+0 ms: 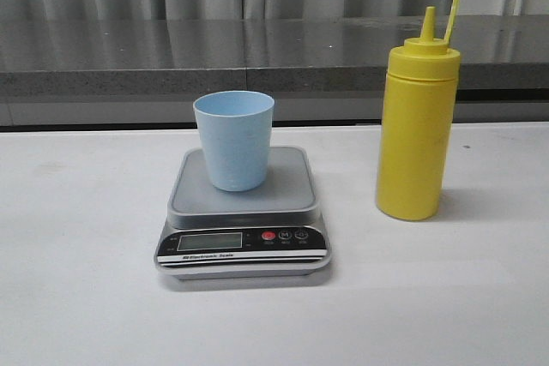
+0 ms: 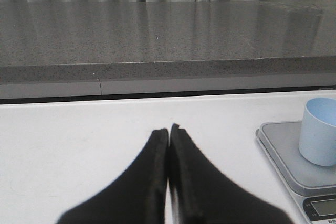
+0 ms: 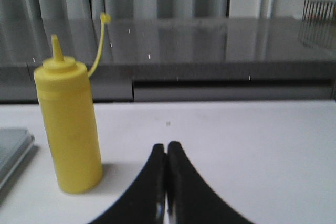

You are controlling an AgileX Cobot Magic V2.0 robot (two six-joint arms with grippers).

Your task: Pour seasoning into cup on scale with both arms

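A pale blue cup [image 1: 233, 139] stands upright on the grey platform of the scale [image 1: 244, 212], mid-table. To its right the yellow seasoning bottle [image 1: 416, 126] stands upright with its cap off and hanging on its strap. No arm shows in the front view. My left gripper [image 2: 169, 128] is shut and holds nothing; it hovers over bare table to the left of the scale [image 2: 294, 166] and the cup [image 2: 319, 131]. My right gripper [image 3: 167, 146] is also shut on nothing, just right of the seasoning bottle [image 3: 68, 129].
A long dark grey stone ledge [image 1: 257, 57] runs along the table's far edge, with pale curtains behind it. A corner of the scale [image 3: 13, 153] shows in the right wrist view beside the bottle.
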